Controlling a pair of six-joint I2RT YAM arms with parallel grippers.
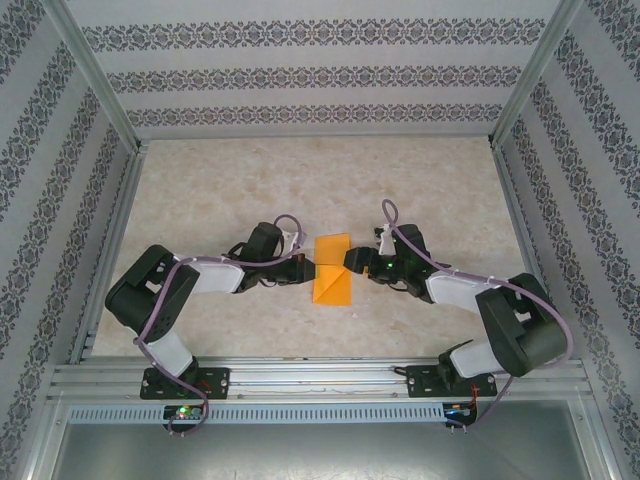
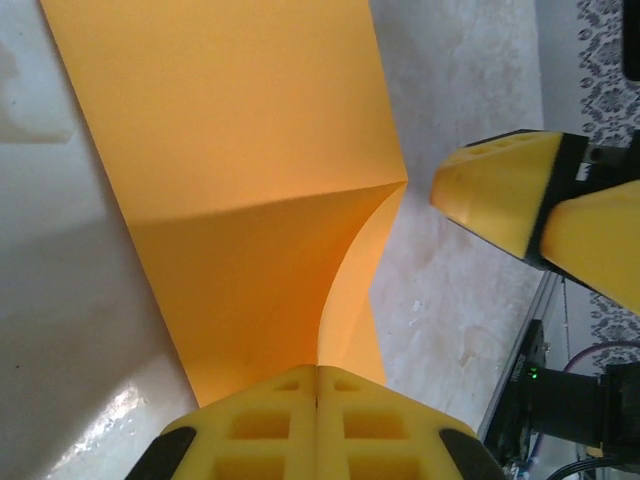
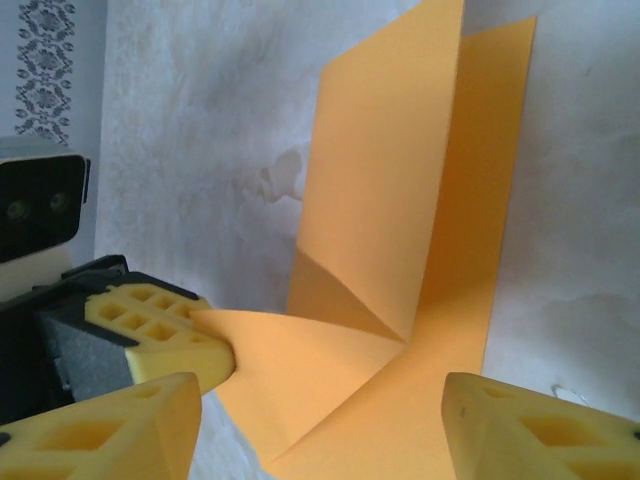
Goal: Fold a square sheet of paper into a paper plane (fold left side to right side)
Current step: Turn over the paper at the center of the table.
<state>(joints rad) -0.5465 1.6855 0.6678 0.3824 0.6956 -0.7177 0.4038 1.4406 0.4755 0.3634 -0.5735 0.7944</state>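
Paper plane at an early fold

The thin, bright orange square sheet of paper lies mid-table with one flap raised. The left gripper is pinched on its edge, and the right gripper has its jaws apart beside it. No dart shape yet.

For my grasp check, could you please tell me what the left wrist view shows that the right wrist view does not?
Left wrist view: the left end effector from behind, shut on the edge of the orange sheet. Right wrist view: the left wrist camera above that pinched corner. Both: the orange sheet partly lifted off the table, the left end effector shut on it, the right end effector open beside it.
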